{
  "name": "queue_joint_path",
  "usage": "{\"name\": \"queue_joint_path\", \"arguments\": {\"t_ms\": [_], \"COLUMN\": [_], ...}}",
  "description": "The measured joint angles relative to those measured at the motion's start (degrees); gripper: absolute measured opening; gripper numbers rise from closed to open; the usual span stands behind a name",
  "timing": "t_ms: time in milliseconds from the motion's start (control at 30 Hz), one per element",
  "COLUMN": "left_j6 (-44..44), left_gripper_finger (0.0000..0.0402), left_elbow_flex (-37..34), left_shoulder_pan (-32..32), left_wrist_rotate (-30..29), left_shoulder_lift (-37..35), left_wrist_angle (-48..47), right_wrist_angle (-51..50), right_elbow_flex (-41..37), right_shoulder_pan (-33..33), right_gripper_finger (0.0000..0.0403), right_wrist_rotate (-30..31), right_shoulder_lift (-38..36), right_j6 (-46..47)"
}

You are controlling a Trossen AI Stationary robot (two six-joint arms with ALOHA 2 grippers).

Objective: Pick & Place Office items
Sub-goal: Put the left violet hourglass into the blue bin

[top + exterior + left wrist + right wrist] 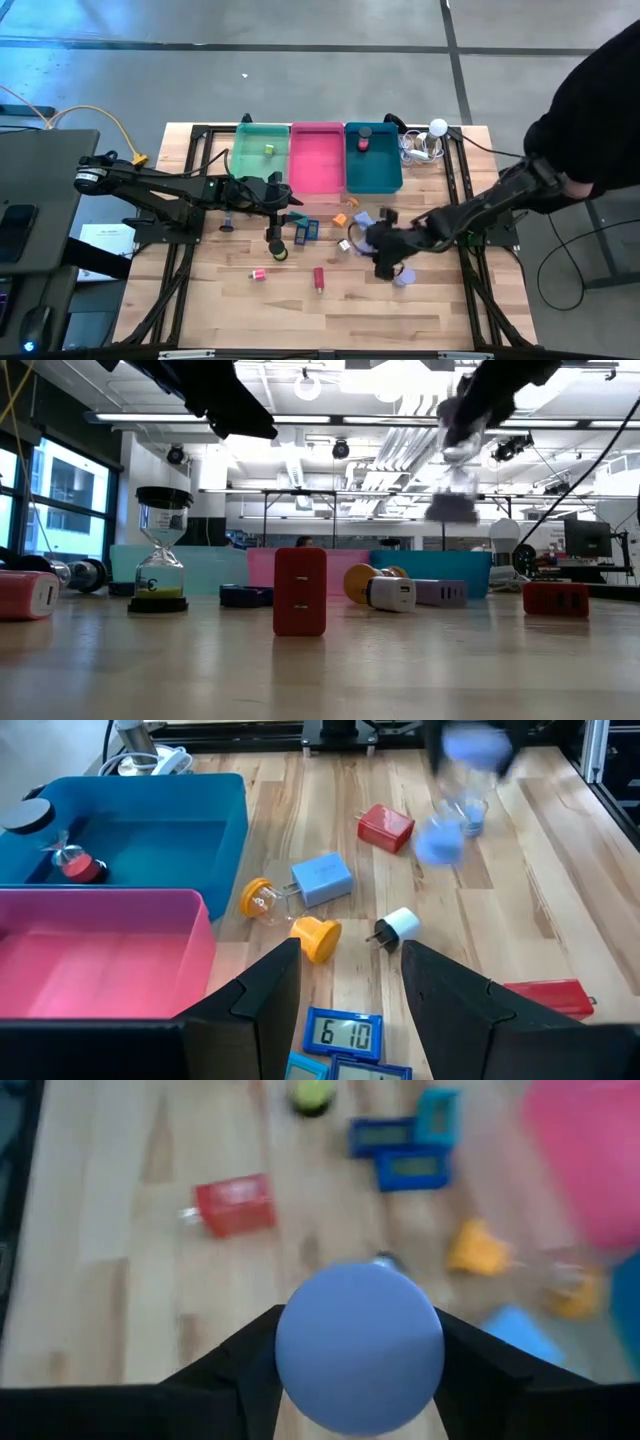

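Gripping a lavender-capped hourglass (360,1347) by its round end, the right gripper (392,262) carries it above the surface — jaws part-open around the cap. It looks light but fragile; hold the caps, not the glass. The left gripper (345,985) hovers part-open, empty.

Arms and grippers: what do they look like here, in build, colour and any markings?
Both arms are dark, slim and jointed. The left arm shows a pale round joint cap near its base. The left gripper has two broad, wedge-shaped black fingers, as does the right gripper. No markings are legible.
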Motion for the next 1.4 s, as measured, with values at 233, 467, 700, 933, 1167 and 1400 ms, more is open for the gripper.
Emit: {"name": "queue_joint_path", "arguments": {"t_ms": [233,467,700,933,1167,1400], "left_j6": [0.1,0.1,0.1,1.0,1.5,1.5], "left_gripper_finger": [0.0168,0.0168,0.0168,0.0168,0.0168,0.0168], "left_elbow_flex": [0.0,0.0,0.0,0.0,0.0,0.0], "left_shoulder_pan": [0.0,0.0,0.0,0.0,0.0,0.0], "left_wrist_rotate": [0.0,0.0,0.0,0.0,0.0,0.0], "left_shoulder_lift": [0.0,0.0,0.0,0.0,0.0,0.0], "left_wrist_angle": [0.3,0.2,0.1,0.0,-0.1,-0.4], "right_wrist_angle": [-6.6,-8.2,-7.9,-4.4,-2.1,-1.1], "right_elbow_flex": [0.0,0.0,0.0,0.0,0.0,0.0], "right_shoulder_pan": [-5.8,-18.7,-32.3,-44.3,-52.9,-57.5], "right_gripper_finger": [0.0186,0.0203,0.0186,0.0211,0.0188,0.0212], "right_wrist_rotate": [8.2,8.8,3.9,-4.8,-12.0,-14.9], "right_shoulder_lift": [-9.0,-14.4,-14.2,-11.0,-5.4,1.9], "right_j6": [-0.5,-7.3,-14.6,-19.8,-22.8,-24.1]}}
